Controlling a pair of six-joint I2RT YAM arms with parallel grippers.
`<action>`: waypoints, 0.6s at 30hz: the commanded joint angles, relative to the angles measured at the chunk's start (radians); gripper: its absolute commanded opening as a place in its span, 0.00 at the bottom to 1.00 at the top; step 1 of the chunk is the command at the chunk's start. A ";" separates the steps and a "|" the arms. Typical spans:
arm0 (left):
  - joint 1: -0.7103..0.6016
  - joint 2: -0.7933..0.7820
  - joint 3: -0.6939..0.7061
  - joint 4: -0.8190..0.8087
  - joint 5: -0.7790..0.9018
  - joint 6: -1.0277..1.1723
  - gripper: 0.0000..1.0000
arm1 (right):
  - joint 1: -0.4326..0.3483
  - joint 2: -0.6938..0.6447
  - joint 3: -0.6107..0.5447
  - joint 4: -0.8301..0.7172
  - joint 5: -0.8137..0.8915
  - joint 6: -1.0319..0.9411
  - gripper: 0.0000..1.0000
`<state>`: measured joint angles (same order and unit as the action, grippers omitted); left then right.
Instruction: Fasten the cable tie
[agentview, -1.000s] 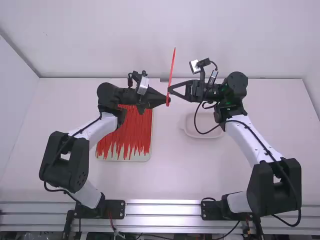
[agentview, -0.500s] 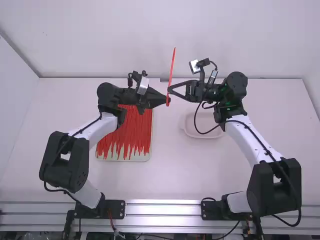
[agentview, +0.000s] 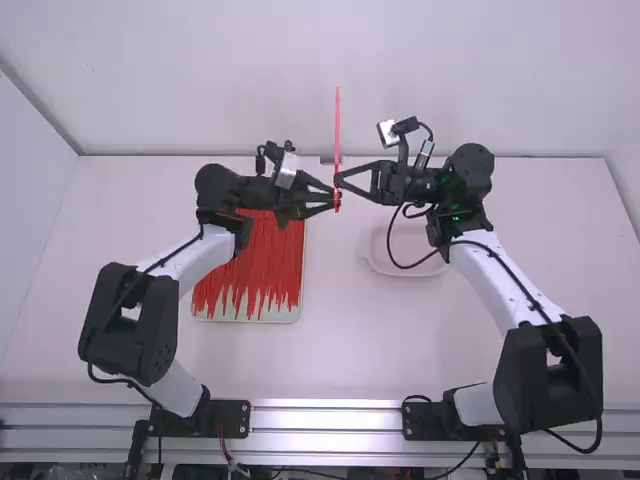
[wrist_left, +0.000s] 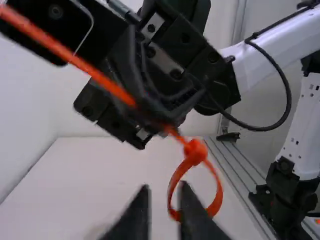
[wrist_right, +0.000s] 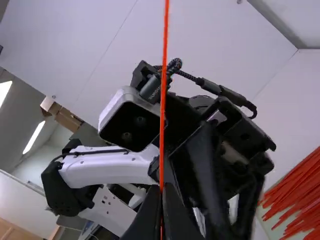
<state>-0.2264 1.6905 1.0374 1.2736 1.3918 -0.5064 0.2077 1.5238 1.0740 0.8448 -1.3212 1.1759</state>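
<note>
The tie (agentview: 337, 120) is held in the air over the desk (agentview: 400, 340), near the middle of its far edge. Its tail stands nearly upright and its small closed loop hangs at the lower end.

The right end effector (agentview: 342, 183) is clamped tight on the tail just above the head. In its own wrist view the fingers (wrist_right: 150, 215) meet at the strap (wrist_right: 163, 75), which runs straight up from them. The left wrist view shows that same grip (wrist_left: 155, 117) from the other side, with the orange head and loop (wrist_left: 195, 150) hanging below it.

The left end effector (agentview: 333, 200) meets the loop from the opposite side, tip to tip with the right one. Its fingers (wrist_left: 142, 215) stand a little apart. One side of the loop passes down through the gap, close to one finger, and is not pinched.

Below the left arm, a tray (agentview: 250, 318) lies on the desk left of the middle, carrying a spread of spare ties (agentview: 255, 260). A shallow white dish (agentview: 400, 265) sits right of the middle, under the right arm.
</note>
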 joint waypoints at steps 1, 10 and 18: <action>-0.009 -0.006 -0.002 -0.028 -0.027 -0.001 0.40 | -0.012 -0.020 0.025 0.008 -0.028 -0.015 0.00; 0.020 -0.006 -0.003 -0.373 -0.204 0.058 0.99 | -0.113 -0.020 0.025 0.003 -0.078 -0.087 0.00; 0.025 -0.006 -0.003 -0.619 -0.204 0.156 0.99 | -0.190 -0.020 0.025 -0.334 -0.058 -0.416 0.00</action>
<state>-0.2073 1.6905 1.0374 0.6643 1.1904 -0.3988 0.0296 1.5234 1.0801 0.5278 -1.3827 0.9161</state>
